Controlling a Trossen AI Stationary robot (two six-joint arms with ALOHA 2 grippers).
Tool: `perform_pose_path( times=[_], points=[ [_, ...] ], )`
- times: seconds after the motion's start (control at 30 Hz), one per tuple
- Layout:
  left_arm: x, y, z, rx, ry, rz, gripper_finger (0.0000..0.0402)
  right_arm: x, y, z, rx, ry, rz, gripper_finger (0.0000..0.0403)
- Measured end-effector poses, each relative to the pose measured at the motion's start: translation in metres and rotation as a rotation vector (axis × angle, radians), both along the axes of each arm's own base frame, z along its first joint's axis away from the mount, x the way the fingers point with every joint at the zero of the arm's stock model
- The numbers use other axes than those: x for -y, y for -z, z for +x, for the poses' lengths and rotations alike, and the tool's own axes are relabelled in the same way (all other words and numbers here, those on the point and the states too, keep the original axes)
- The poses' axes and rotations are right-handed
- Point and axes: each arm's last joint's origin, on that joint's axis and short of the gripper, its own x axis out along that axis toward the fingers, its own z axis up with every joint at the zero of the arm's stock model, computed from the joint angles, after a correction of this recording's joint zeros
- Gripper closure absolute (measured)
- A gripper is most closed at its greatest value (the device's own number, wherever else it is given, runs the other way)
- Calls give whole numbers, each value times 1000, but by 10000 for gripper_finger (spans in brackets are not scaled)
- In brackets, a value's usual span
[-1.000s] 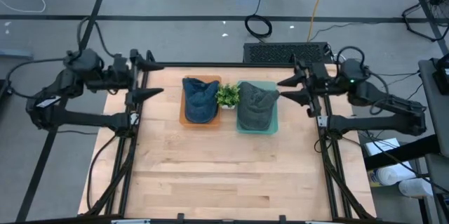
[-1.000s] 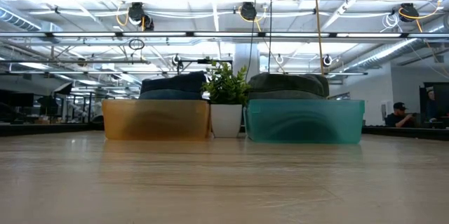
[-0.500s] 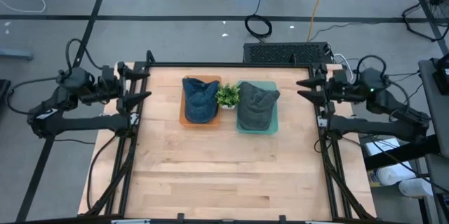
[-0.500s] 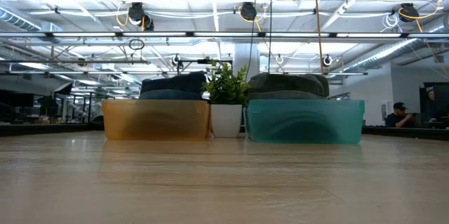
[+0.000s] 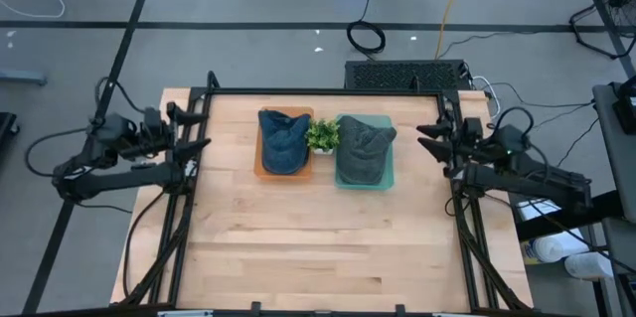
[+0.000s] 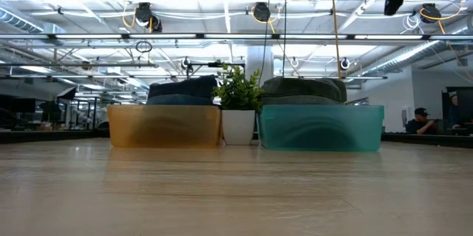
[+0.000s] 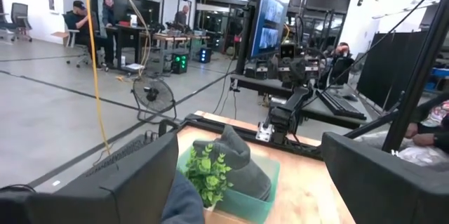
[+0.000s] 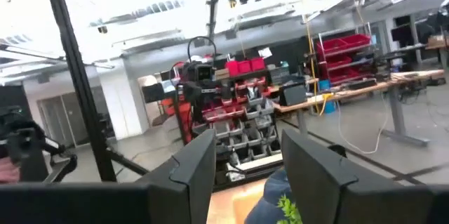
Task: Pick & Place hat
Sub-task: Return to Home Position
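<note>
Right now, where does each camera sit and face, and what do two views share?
High view: above the table, facing straight down; left arm and right arm at its sides.
Low view: table-top height, level toward orange bin, potted plant, teal bin; arm parts at top.
Left wrist view: on left arm, facing teal bin and right arm; own open jaws.
Right wrist view: on right arm, facing room shelves; own open jaws.
Shared: potted plant, in all four.

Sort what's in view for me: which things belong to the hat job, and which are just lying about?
Job:
- blue caps in the orange bin
- grey-green caps in the teal bin
- left gripper and right gripper, open and empty, at the table's side edges

Lying about:
- potted plant between the bins
- cable coil on the floor
</note>
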Motion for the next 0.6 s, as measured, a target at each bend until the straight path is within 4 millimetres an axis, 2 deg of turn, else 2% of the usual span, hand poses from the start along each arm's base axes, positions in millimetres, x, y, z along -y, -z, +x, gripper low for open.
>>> perform_pose_path(
  times=[0.3, 0.53, 0.6],
  points=[
    [0, 33, -2, 2, -20, -42, 32, 1, 44, 1, 15, 32, 16, 253],
    [-1, 52, 2, -29, -22, -90, 41, 2, 57, 0, 66, 76, 8, 254],
    [-1, 51, 2, -28, -22, -88, 43, 2, 62, 0, 65, 77, 7, 254]
  ],
)
